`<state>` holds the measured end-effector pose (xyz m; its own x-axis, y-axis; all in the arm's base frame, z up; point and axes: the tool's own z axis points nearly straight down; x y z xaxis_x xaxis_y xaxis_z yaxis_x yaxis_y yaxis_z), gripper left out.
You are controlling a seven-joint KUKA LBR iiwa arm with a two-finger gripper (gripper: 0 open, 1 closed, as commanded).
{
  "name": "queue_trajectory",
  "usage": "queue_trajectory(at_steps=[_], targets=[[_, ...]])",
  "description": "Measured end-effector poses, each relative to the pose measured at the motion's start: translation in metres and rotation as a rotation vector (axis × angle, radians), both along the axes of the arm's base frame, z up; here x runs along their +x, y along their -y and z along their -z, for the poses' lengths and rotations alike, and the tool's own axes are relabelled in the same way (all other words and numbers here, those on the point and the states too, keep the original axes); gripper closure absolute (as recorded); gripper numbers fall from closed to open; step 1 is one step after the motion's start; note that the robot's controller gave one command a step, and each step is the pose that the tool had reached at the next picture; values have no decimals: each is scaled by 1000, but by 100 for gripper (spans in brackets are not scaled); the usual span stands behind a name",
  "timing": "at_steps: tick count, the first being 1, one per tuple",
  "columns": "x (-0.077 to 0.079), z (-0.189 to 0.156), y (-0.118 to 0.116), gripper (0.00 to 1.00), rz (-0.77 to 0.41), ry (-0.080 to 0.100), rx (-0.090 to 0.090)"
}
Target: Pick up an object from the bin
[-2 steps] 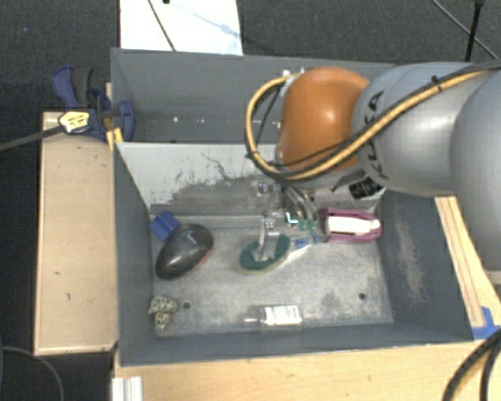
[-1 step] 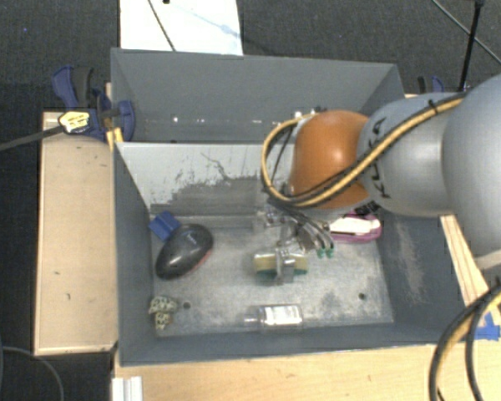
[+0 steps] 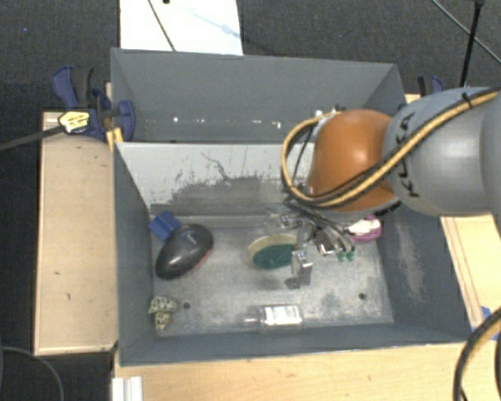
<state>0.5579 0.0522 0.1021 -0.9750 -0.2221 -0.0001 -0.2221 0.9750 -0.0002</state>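
Low over the grey floor of the bin (image 3: 234, 291), right of centre: the hand (image 3: 301, 263), under the orange wrist cover (image 3: 351, 161). Spread or pressed together, cannot tell. Just beside it, toward the view's left: a dark teal oval thing (image 3: 271, 257) with a pale rim. Behind the arm, near the right wall, a pink and white thing (image 3: 367, 229). Further left, a black computer mouse (image 3: 184, 251), a blue piece (image 3: 163, 224) at its back. Along the front wall, a clear packet (image 3: 274, 314) and, in the left corner, a small mottled lump (image 3: 161, 310).
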Motion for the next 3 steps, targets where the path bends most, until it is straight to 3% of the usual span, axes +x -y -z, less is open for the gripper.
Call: queue_trajectory(at_steps=[1, 2, 3], targets=[[1, -3, -2, 0, 67, 4, 2], [10, 33, -1, 0, -52, -4, 0], [11, 32, -1, 0, -47, -3, 1]])
